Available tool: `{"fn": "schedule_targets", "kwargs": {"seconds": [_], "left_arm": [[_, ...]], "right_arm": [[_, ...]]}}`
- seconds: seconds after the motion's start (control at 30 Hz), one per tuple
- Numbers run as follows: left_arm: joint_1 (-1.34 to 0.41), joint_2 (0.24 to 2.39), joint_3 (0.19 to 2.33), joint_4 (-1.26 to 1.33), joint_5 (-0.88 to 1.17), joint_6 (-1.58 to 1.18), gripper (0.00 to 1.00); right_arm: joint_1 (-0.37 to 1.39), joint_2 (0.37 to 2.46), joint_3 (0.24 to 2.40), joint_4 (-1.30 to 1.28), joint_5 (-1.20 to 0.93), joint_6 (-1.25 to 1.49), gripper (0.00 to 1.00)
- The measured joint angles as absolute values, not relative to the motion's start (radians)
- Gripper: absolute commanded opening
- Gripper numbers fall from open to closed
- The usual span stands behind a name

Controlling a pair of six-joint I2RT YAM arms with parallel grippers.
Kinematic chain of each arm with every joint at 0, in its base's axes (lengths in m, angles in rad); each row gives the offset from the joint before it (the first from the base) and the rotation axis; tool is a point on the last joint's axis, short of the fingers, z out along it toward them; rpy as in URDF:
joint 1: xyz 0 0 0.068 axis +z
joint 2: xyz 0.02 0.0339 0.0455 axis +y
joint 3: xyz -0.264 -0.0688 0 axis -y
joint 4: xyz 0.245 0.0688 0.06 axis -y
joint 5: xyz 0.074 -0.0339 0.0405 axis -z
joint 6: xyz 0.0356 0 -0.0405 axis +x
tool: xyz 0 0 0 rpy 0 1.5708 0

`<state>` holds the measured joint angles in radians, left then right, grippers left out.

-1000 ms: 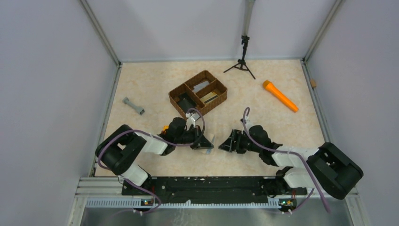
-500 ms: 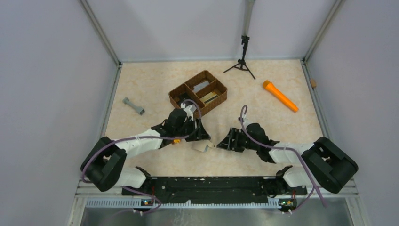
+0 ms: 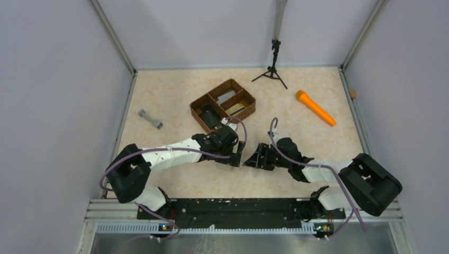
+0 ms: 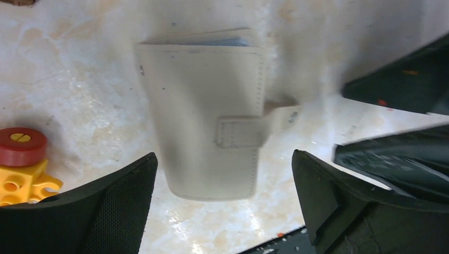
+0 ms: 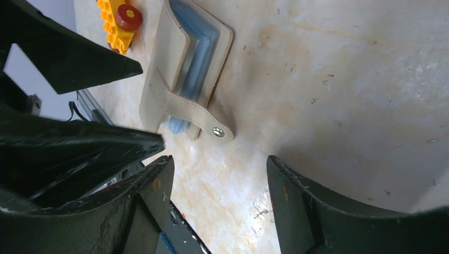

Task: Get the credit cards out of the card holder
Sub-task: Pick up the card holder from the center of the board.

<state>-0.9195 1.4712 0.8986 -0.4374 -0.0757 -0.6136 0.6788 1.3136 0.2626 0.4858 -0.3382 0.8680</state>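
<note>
The card holder [image 4: 206,116] lies folded on the table, cream outside, its strap [image 4: 275,114] sticking out to one side. In the right wrist view the card holder [image 5: 182,63] shows pale blue sleeves [image 5: 198,47] between its covers and a stud [image 5: 218,132] on the strap. No credit cards show at the holder. My left gripper [image 4: 223,159] is open just above the holder, one finger on each side and not touching it. My right gripper [image 5: 219,159] is open over bare table just short of the strap. In the top view the left gripper [image 3: 236,154] and right gripper [image 3: 253,160] nearly meet and hide the holder.
A yellow toy block with a red wheel [image 4: 21,159] lies close beside the holder. A brown wicker tray [image 3: 249,100] with a black block and a tan card-like piece stands behind. An orange cylinder [image 3: 315,107], a grey dumbbell shape [image 3: 150,119] and a small tripod [image 3: 272,69] lie farther off.
My left gripper went from shut to wide open, let go of the card holder, and its arm stretched rightward. The right gripper stayed about where it was.
</note>
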Motion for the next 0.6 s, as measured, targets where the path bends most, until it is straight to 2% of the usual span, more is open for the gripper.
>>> {"fn": "schedule_targets", "kwargs": {"seconds": [0.27, 0.37, 0.5, 0.6], "left_arm": [[-0.919, 1.609, 0.918, -0.507, -0.147, -0.598, 0.98], [-0.91, 1.61, 0.918, -0.503, -0.139, -0.596, 0.9], [-0.866, 1.583, 0.889, -0.466, -0.084, -0.591, 0.85], [-0.818, 1.545, 0.846, -0.42, -0.012, -0.588, 0.75]], "right_arm": [[0.679, 1.292, 0.263, 0.455, -0.332, 0.867, 0.65], [0.679, 1.286, 0.263, 0.447, -0.329, 0.867, 0.65], [0.679, 1.283, 0.263, 0.447, -0.329, 0.867, 0.64], [0.679, 1.283, 0.263, 0.447, -0.329, 0.867, 0.64]]}}
